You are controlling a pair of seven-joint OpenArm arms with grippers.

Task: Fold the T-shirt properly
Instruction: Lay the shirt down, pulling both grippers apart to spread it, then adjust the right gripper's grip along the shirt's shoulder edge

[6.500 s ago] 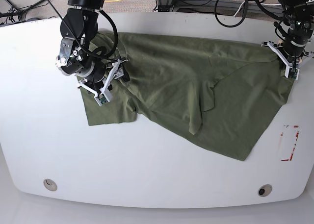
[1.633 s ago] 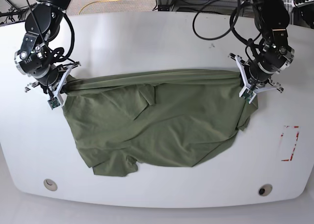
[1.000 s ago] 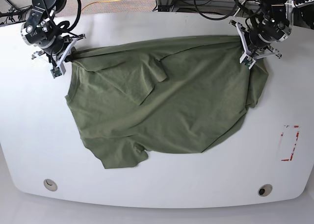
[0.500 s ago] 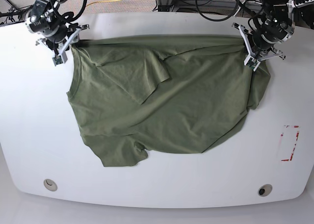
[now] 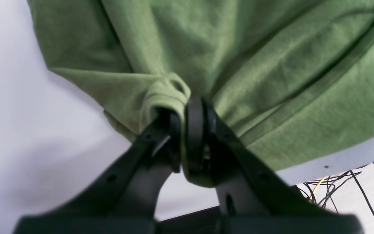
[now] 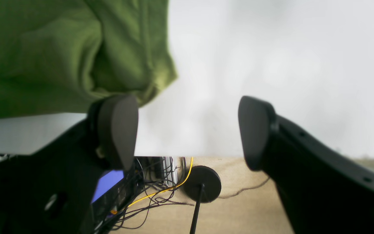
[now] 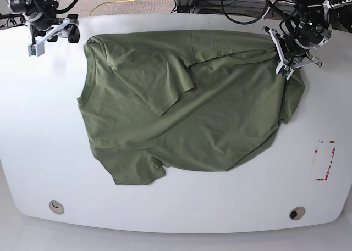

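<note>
The olive-green T-shirt (image 7: 187, 102) lies spread and wrinkled on the white table (image 7: 44, 130), one sleeve folded over its middle. At the far right corner my left gripper (image 7: 287, 68) is shut on a bunched edge of the cloth; the left wrist view shows the T-shirt (image 5: 239, 48) pinched between the closed fingers (image 5: 195, 120) of the left gripper (image 5: 183, 110). At the far left my right gripper (image 7: 52, 35) stands open beside the shirt's corner, apart from it. In the right wrist view the right gripper (image 6: 187, 130) holds nothing, and the T-shirt (image 6: 60, 48) lies just beyond the left pad (image 6: 117, 126).
A red-marked label (image 7: 324, 160) sits near the table's right edge. Two round fittings (image 7: 55, 207) (image 7: 297, 213) are set in the front edge. Cables and a round stand base (image 6: 203, 183) lie on the floor beyond the table's far edge.
My right gripper has opened, let go of the shirt's left corner and drawn away to the far left. The shirt's top edge has moved further toward the far edge.
</note>
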